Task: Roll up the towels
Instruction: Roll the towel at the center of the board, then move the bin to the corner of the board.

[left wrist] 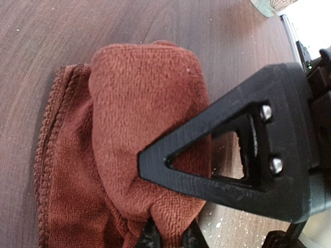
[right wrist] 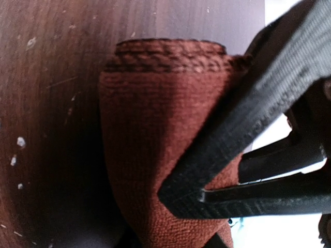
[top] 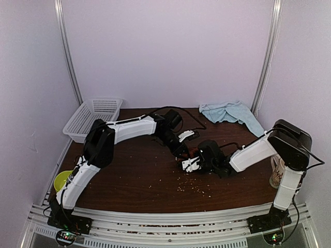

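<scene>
The rust-red towel (left wrist: 139, 119) lies bunched into a thick roll on the brown table, its hemmed end (right wrist: 165, 57) showing in the right wrist view. My left gripper (left wrist: 170, 238) is shut on a fold of it, with cloth squeezed between the two fingertips. From the other side, my right gripper (right wrist: 176, 243) has its fingers closed in against the roll. From above, both grippers (top: 182, 149) (top: 190, 164) meet mid-table and hide most of this towel (top: 193, 152). The light-blue towel (top: 230, 111) lies crumpled at the back right, away from both grippers.
A white plastic basket (top: 93, 119) sits at the back left. A yellow object (top: 62, 180) is near the left arm's base, and a mug (top: 276, 170) stands by the right arm. Pale crumbs (top: 194, 186) are scattered in front of the grippers.
</scene>
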`<state>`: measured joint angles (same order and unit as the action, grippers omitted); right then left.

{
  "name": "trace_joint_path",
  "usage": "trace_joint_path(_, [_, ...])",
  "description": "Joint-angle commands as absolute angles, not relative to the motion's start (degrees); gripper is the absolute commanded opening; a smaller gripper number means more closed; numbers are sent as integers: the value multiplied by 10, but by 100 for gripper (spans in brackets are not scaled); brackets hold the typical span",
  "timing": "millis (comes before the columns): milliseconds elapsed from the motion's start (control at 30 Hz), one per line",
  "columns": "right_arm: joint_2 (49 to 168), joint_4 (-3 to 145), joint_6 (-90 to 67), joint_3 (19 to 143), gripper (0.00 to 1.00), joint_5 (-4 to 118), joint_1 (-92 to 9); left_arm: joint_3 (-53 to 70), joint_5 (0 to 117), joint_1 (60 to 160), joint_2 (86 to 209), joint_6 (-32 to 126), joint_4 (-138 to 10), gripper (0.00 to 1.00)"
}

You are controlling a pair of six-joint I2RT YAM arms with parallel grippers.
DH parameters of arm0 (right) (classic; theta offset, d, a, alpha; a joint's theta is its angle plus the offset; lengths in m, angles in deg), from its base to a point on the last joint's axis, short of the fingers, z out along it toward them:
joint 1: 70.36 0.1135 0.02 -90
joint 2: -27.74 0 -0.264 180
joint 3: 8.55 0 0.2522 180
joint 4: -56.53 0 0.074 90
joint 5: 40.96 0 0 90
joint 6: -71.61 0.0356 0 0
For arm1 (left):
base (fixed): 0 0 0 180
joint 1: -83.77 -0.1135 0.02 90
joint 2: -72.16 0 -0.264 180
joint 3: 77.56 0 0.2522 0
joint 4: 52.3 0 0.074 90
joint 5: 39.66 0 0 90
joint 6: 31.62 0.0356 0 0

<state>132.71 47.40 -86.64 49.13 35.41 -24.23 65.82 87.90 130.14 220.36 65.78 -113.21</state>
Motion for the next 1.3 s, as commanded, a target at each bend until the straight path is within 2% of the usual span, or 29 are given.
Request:
trace_joint_path(0, [1341, 537, -852, 511, 19, 356, -242, 601, 826, 1304, 2212, 666, -1217, 15])
trace_joint_path(100, [1338, 574, -851, 520, 13, 372, -244, 576, 806, 1301, 2180, 667, -1197, 37])
trace_joint_path(200, [1332, 612, -846, 531, 8, 394, -249, 550, 786, 1299, 2143, 665, -1181, 41])
trace_joint_path(333, [1332, 664, -839, 548, 5, 420, -255, 504, 747, 1294, 2079, 658, -1140, 54])
trace_joint_path(467, [1327, 702, -837, 560, 3, 449, -259, 475, 707, 1286, 2027, 647, -1117, 80])
trace_joint_path(533, [1323, 713, -839, 561, 3, 455, -260, 466, 671, 1284, 2010, 645, -1109, 87])
trace_joint_path(733, [1308, 785, -846, 582, 3, 488, -263, 403, 530, 1260, 1925, 611, -1033, 97])
trace_joint_path(900, [1307, 846, -840, 614, 2, 504, -265, 339, 399, 1205, 1833, 576, -947, 98])
trace_joint_path(1267, [1304, 871, -831, 619, 3, 515, -265, 358, 354, 983, 1855, 399, -971, 98])
